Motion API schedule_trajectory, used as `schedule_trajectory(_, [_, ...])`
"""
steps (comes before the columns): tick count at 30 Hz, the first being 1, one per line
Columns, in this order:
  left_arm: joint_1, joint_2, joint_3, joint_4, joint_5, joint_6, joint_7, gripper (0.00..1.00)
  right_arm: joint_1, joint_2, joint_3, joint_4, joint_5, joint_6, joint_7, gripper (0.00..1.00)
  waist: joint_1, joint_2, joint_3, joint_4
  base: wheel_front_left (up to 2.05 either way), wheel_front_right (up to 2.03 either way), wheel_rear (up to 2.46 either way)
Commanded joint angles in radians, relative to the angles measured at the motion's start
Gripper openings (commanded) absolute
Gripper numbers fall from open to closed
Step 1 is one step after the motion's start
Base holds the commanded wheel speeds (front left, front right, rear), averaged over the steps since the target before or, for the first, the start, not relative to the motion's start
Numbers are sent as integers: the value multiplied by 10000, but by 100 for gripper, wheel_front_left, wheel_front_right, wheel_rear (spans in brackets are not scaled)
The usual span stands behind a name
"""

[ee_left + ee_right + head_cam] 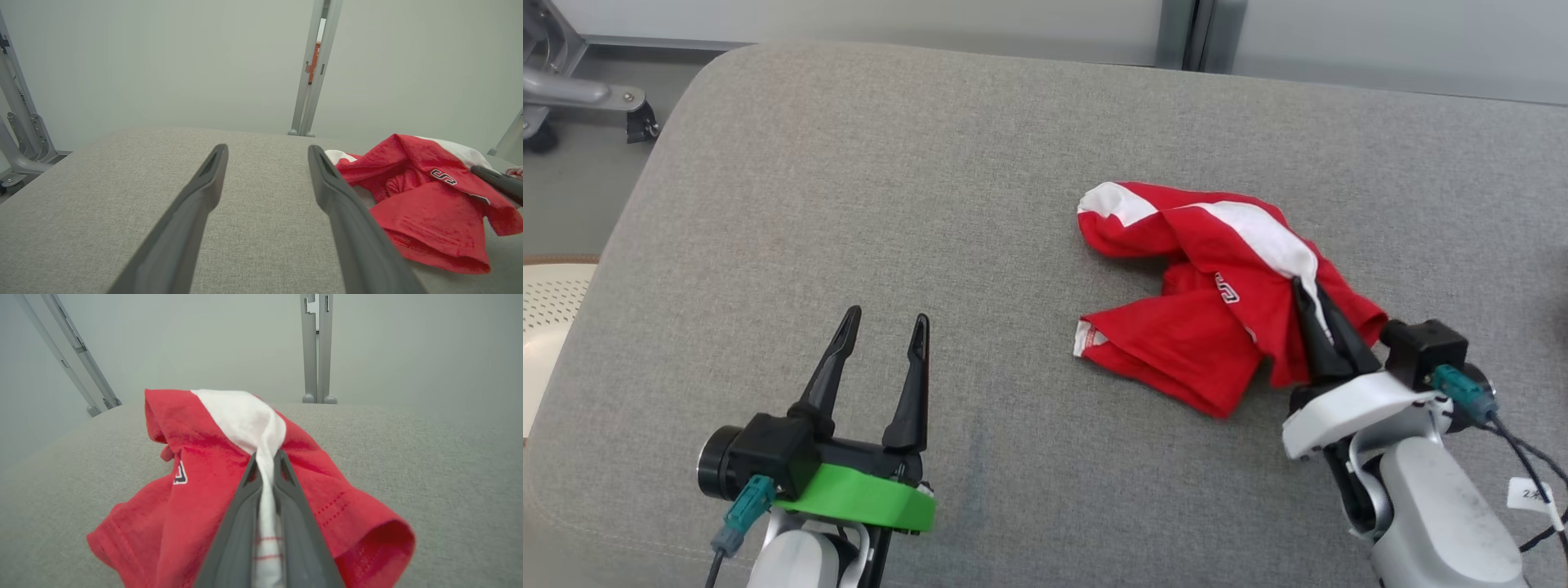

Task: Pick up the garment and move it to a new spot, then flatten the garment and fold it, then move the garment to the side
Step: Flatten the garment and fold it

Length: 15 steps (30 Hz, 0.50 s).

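Observation:
A crumpled red garment (1201, 294) with white panels lies right of centre on the grey cushioned surface (890, 204). My right gripper (1308, 292) is shut on the garment's near right side, pinching a fold of white fabric between its fingers. The right wrist view confirms this: the garment (196, 465) bunches around my right gripper (267, 459), with a white strip caught between the fingers. My left gripper (885, 321) stands open at the lower left, well clear of the cloth. In the left wrist view the garment (425, 200) lies to the right of my left gripper (267, 153).
The cushion's rounded left edge drops toward the floor, where a metal stand on a caster (637, 118) sits at the far left. A pale perforated object (551, 302) pokes in at the left edge. Grey frame posts (312, 69) stand behind the cushion.

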Motion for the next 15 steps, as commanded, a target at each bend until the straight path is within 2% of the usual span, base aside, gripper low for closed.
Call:
schedule_trajectory(1, [-4, -9, 16, 35, -74, -23, 0, 100, -237, -203, -173, -115, 92, -17, -30, 0, 0, 0, -131, -57, 0, 0, 0])
schedule_trajectory(4, [24, -9, -52, 69, -126, -23, -1, 100, -476, -497, -555, 73, 238, -17, 21, 0, 0, 0, -242, -63, 0, 0, 0])
schedule_trajectory(8, [57, -7, -136, 110, -207, -23, 0, 100, -994, -920, -1323, 937, 571, -17, 653, 0, 0, 0, -320, -16, 0, 0, 0])
schedule_trajectory(9, [69, -7, -155, 115, -218, -23, -1, 100, -1084, -1063, -1438, 1131, 408, -17, 701, 19, 0, 0, -323, -1, 0, 0, 0])
schedule_trajectory(10, [82, -8, -185, 119, -232, -23, 0, 100, -1234, -1132, -1669, 1425, 299, -18, 770, 100, 0, 0, -326, 17, 0, 0, 0])
schedule_trajectory(15, [105, -7, -208, 156, -271, -23, -1, 100, -1715, -1097, -2415, 2366, -641, -17, 762, 100, 0, 0, -334, 31, 0, 0, 0])
